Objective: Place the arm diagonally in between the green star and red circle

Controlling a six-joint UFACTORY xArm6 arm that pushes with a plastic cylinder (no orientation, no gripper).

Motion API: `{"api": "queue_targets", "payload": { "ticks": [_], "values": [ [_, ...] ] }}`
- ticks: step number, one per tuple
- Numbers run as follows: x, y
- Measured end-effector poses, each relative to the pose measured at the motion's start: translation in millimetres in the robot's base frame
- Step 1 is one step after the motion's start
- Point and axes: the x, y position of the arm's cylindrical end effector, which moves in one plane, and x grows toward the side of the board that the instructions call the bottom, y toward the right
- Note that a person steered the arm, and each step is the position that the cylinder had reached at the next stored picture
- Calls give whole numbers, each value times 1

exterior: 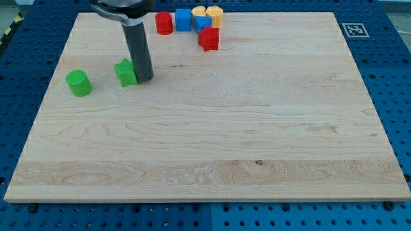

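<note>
My tip [144,77] rests on the wooden board [212,128] at the upper left, touching the right side of the green star [126,72]. The red circle [164,23] stands near the view's top edge, up and to the right of my tip, well apart from it. The dark rod rises from the tip toward the view's top and hides the right part of the green star.
A green circle [78,83] sits left of the green star. Beside the red circle at the top stand a blue cube [183,19], a small blue block [202,24], a red star [209,39] and two yellow blocks [214,15].
</note>
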Motion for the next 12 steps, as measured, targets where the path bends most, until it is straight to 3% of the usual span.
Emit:
{"api": "queue_targets", "payload": {
  "ticks": [2, 7, 11, 12],
  "values": [
    [0, -39],
    [-25, -58],
    [-99, -53],
    [-99, -53]
  ]
}}
